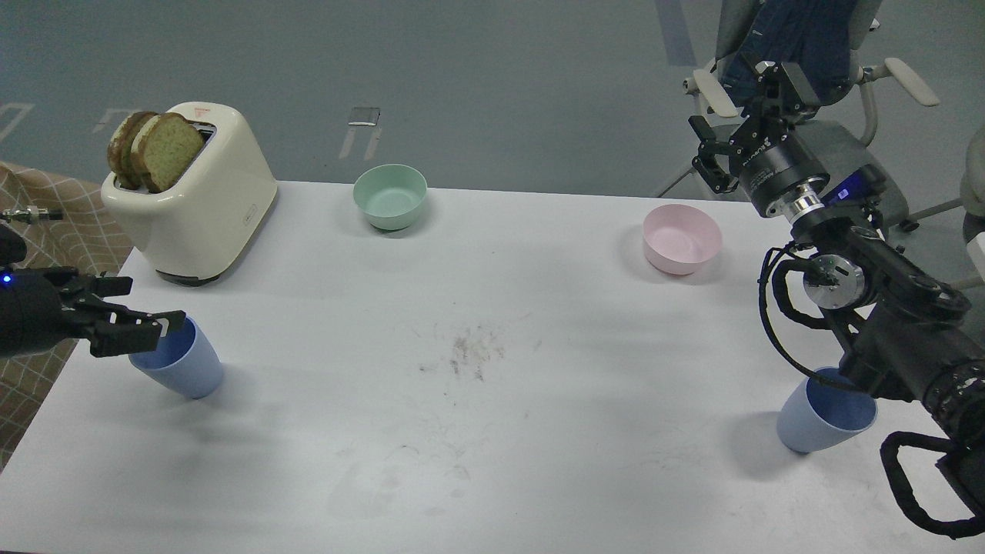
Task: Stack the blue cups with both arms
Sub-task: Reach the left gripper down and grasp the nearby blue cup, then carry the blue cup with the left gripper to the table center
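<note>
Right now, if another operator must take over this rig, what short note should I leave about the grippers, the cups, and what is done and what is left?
Left gripper: at the rim of the left blue cup near the table's left edge; cannot tell whether it has closed on it.
Right gripper: raised high beyond the far right of the table, holding nothing; its fingers are wide open.
Right blue cup: standing free at the near right, partly hidden by the right arm.
Done: nothing stacked yet; the cups are far apart.
Left: grasp both cups, bring them together, put one into the other.
</note>
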Tool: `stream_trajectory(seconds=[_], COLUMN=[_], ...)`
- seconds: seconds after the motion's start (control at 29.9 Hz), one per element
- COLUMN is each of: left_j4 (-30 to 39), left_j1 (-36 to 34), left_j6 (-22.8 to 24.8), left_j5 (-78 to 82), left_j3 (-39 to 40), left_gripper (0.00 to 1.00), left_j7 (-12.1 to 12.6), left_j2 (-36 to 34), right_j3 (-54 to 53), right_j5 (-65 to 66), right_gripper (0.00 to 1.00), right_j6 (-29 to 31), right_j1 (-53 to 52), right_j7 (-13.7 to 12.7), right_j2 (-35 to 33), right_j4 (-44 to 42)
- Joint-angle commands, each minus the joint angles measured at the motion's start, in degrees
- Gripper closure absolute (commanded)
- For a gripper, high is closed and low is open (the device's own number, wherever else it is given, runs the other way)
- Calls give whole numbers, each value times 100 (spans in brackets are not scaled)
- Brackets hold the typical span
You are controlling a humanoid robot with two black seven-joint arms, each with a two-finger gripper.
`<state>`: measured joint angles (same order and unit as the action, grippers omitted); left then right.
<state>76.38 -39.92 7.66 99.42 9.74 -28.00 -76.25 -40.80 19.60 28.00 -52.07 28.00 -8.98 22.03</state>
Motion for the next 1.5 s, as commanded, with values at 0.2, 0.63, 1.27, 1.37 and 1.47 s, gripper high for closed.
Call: stream_trajectory(seconds=[0.2,0.63,1.27,1.37,1.47], left_j4=[-729,-826,297,640,782], left_j1=[10,151,-1507,-2149,-2608], left_j6=[-19,-344,-486,5,594], left_j5=[-2,-19,42,51,51], left_j3=[-201,-368,-245,-245,-253], left_gripper=[22,100,100,100,100], left_j7=[0,0,0,0,0], left_j2=[462,506,137,503,1303], right_j3=[-7,-7,2,46,335], right_j5=[0,0,0,0,0], right_gripper=[0,0,0,0,0], right_j6=[0,0,0,0,0], right_j1=[47,162,-619,-1058,-1646], right_j7=[0,0,0,0,0], right_j2=[-25,-87,-456,-456,-412], right_j4=[20,108,187,178,143])
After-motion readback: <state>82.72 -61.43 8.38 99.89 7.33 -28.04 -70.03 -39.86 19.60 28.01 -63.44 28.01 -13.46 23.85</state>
